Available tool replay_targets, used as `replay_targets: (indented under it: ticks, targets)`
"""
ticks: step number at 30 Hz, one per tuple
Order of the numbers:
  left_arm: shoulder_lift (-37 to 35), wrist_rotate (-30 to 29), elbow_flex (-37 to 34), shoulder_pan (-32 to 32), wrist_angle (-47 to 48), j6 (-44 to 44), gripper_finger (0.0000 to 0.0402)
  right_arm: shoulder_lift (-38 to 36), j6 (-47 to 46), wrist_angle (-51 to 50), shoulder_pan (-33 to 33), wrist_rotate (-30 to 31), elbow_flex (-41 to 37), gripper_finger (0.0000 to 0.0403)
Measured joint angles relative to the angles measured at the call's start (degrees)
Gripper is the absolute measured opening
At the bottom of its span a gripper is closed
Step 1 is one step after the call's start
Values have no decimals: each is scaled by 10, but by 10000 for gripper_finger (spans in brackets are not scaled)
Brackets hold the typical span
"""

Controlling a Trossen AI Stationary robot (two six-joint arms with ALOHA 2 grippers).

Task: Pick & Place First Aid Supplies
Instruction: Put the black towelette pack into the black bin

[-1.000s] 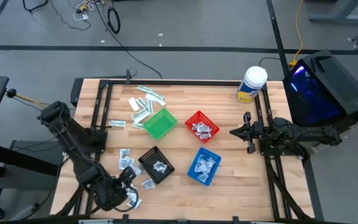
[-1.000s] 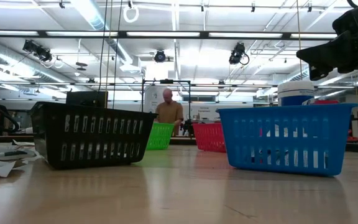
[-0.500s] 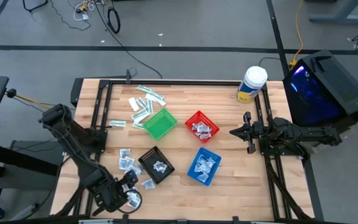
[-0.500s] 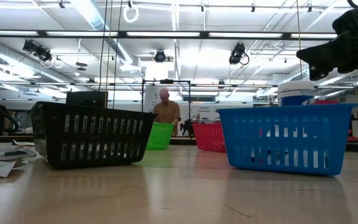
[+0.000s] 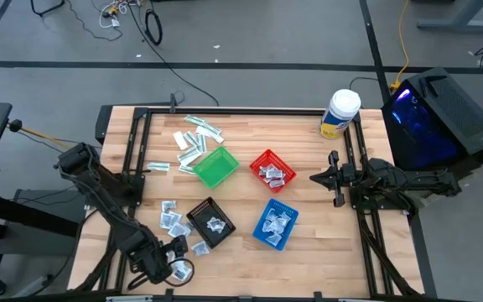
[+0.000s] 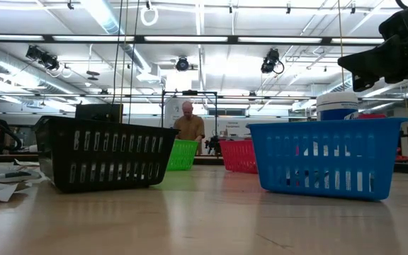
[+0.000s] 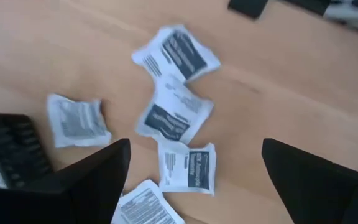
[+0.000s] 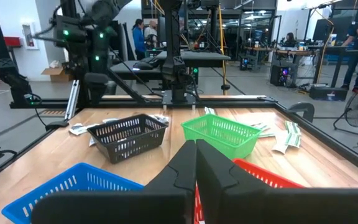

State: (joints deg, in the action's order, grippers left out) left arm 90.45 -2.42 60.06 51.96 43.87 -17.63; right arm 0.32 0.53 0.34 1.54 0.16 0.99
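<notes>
A: Left wrist view: 1 white-and-blue sachet (image 7: 187,168) lies flat on the table between the left gripper (image 7: 194,177)'s spread fingers, others just beyond it.

B: Drop straight, pinch only that 1; black basket (image 7: 8,155) sits beside the finger.

A: Right gripper (image 8: 196,168)?

B: Closed, empty, parked well apart.

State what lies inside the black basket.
The black basket holds a few white sachets on its floor, seen from above. Anything beneath them is covered.
</notes>
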Motion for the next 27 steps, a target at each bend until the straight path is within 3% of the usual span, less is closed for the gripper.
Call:
replay_targets:
  ticks: [15,27]
  targets:
    - [-1,10,-87,-46,-41,3,369,0,0,0,0,0,0,13]
    - [-1,25,-103,-41,-73,-50,369,0,0,0,0,0,0,13]
